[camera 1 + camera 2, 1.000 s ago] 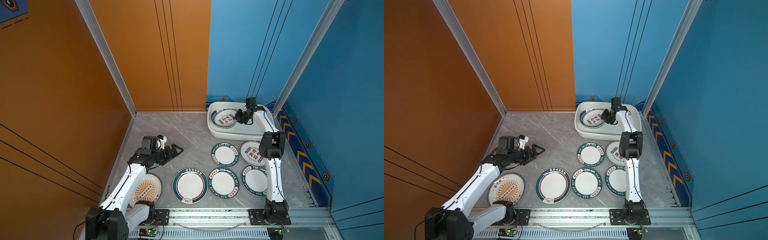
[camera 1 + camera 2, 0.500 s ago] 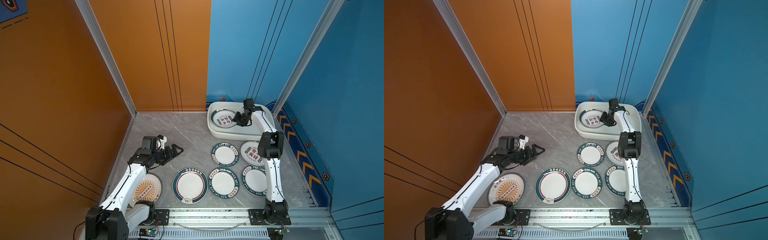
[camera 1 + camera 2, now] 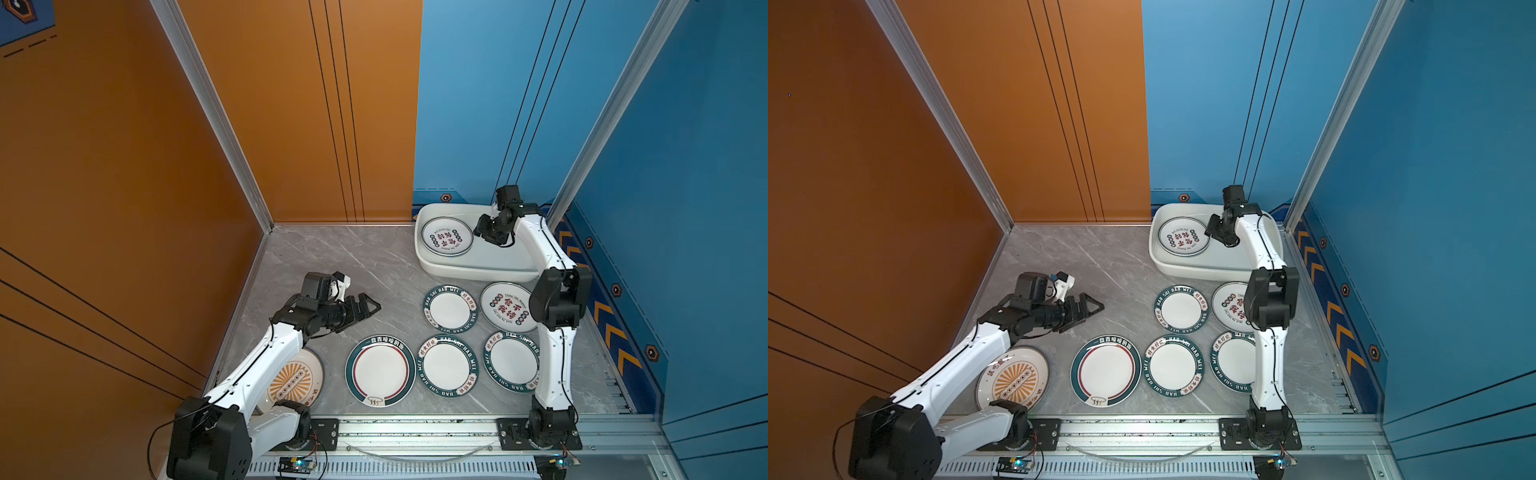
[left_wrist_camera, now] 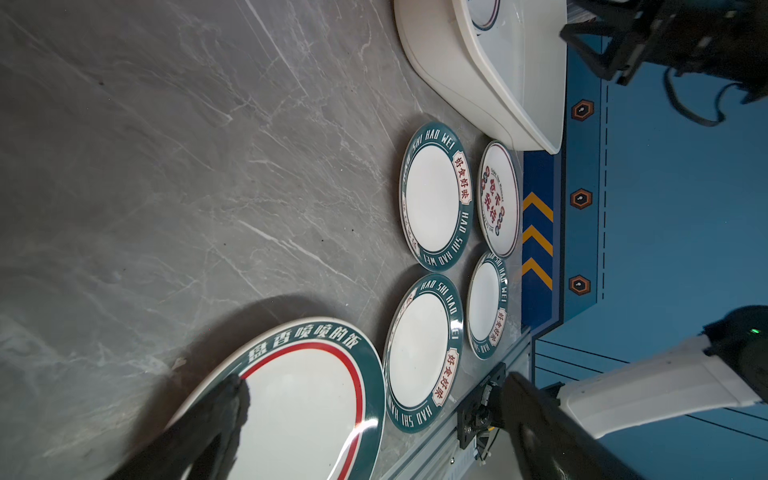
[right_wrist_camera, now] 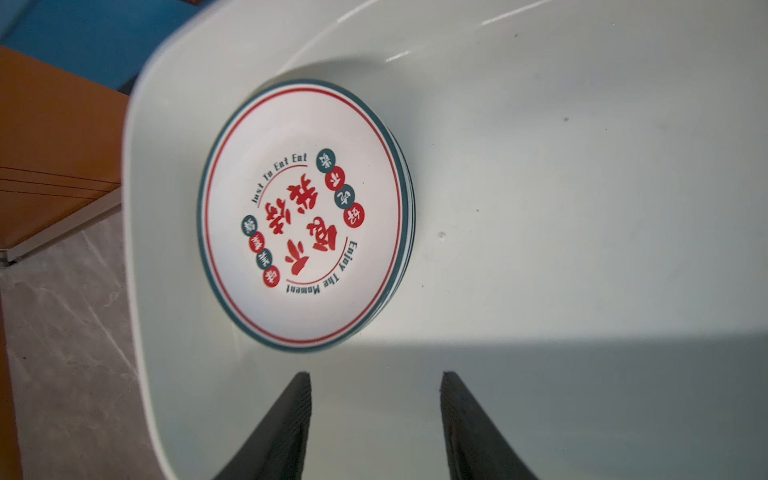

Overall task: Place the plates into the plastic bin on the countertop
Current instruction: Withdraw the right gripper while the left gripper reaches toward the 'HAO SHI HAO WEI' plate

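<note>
right claw [image 5: 376, 376] open and empty over the plastic bin [image 5: 582, 208]

the 2 fingers [image 5: 286, 419] of my right claw stand partly apart and grip nothing; only the bin's bare white floor shows between them; just ahead of their tips, clear of them, lies a stack of plates [image 5: 305, 216]; the top one carries red characters inside a red ring and a dark-green edge, and more rims show beneath it; the stack rests flat on the bin floor, at the end of the bin that this claw points towards; in a top view the right claw [image 3: 482, 232] hangs just beside the stack [image 3: 446, 237], over the bin's middle.

my left claw [image 3: 371, 306] is spread wide and holds nothing; it hovers over bare countertop [image 3: 332, 257], well apart from the bin; the big red-ring plate [image 3: 380, 370] lies near it, off to 1 side of its fingers; in the left wrist view 1 fingertip [image 4: 237, 395] overlaps that plate's green rim, and i cannot tell whether it touches; ahead of this claw, between it and my right arm, 3 hao shi hao wei plates [image 3: 450, 308] [image 3: 448, 365] [image 3: 511, 361] and 1 red-character plate [image 3: 509, 307] lie flat on the countertop in a close block of 4; the red-character plate sits just beside the bin's wall; the sunburst plate [image 3: 295, 380] lies behind the left claw, partly under my left arm.
</note>
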